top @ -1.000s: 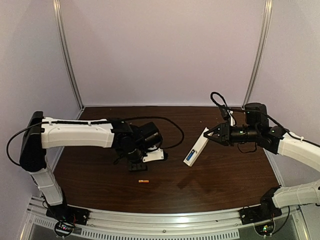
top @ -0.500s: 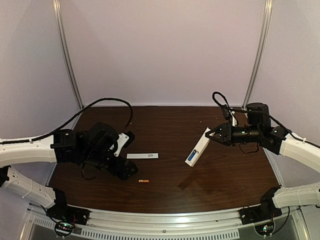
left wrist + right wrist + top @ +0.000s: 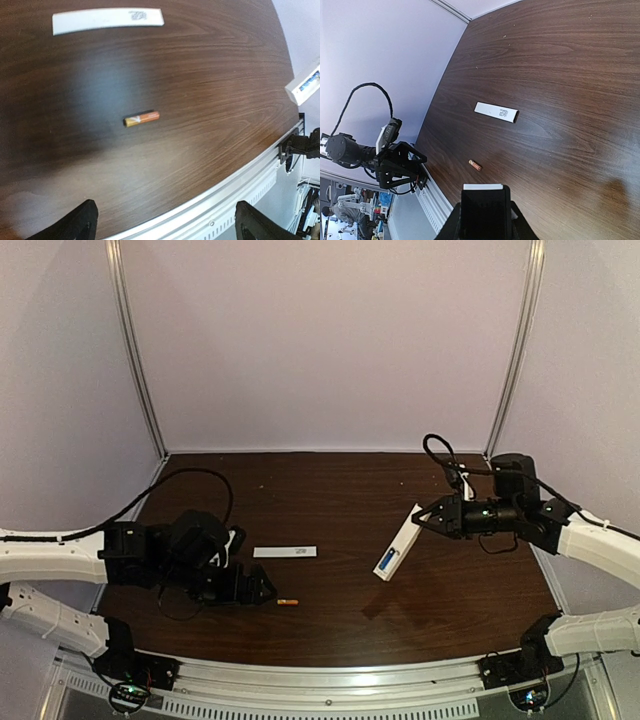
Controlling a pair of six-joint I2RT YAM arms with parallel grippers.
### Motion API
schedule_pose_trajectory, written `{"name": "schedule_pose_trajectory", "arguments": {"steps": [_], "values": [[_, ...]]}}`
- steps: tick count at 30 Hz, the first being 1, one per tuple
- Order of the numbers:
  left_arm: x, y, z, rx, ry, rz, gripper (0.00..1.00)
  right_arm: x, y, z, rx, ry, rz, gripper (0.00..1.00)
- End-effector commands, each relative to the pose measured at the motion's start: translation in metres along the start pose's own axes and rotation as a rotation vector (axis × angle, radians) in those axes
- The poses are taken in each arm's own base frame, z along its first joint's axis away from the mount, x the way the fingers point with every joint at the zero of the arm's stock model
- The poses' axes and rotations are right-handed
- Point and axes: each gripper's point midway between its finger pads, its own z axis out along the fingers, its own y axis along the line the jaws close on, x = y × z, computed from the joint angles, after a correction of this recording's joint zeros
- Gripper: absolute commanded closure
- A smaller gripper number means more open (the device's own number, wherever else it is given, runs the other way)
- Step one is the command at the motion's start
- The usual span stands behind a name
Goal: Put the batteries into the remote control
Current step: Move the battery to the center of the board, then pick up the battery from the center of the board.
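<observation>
So the dark wood worktop [image 3: 330, 490] is carrying pretty much everything here. Over on the right, the right claw [image 3: 428, 517] is clenching the far end of the remote control [image 3: 397, 543] and holding it tilted up off the wood, long axis running far-right to near-left, low end pointing at the middle. The left claw [image 3: 258, 587] is sitting low at near left, spread wide and gripping nothing. The thin white cover strip [image 3: 285, 551] is lying flat just beyond it. The orange battery [image 3: 288, 602] is lying just right of that open claw, long axis running left-right, so the left arm is way nearer. I'm guessing the wrist needs turning to pinch it across. The blue battery [image 3: 388, 558] is looking seated in the remote's low end already.
</observation>
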Motion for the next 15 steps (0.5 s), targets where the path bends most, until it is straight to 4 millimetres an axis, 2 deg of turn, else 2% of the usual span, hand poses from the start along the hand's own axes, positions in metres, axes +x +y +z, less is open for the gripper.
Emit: {"name": "schedule_pose_trajectory", "arguments": {"steps": [1, 6, 9, 15], "values": [[0.007, 0.013, 0.012, -0.041, 0.003, -0.159, 0.04, -0.001, -0.001, -0.006, 0.003, -0.031, -0.013, 1.0], [0.007, 0.017, 0.026, -0.092, 0.008, -0.227, 0.13, 0.004, -0.005, -0.005, 0.007, -0.025, -0.006, 1.0], [0.009, 0.007, 0.04, -0.075, 0.03, -0.213, 0.22, 0.005, -0.006, -0.004, 0.01, -0.02, -0.007, 1.0], [0.014, -0.005, 0.071, -0.044, 0.066, -0.202, 0.27, 0.006, -0.008, -0.004, 0.019, -0.013, -0.012, 1.0]]}}
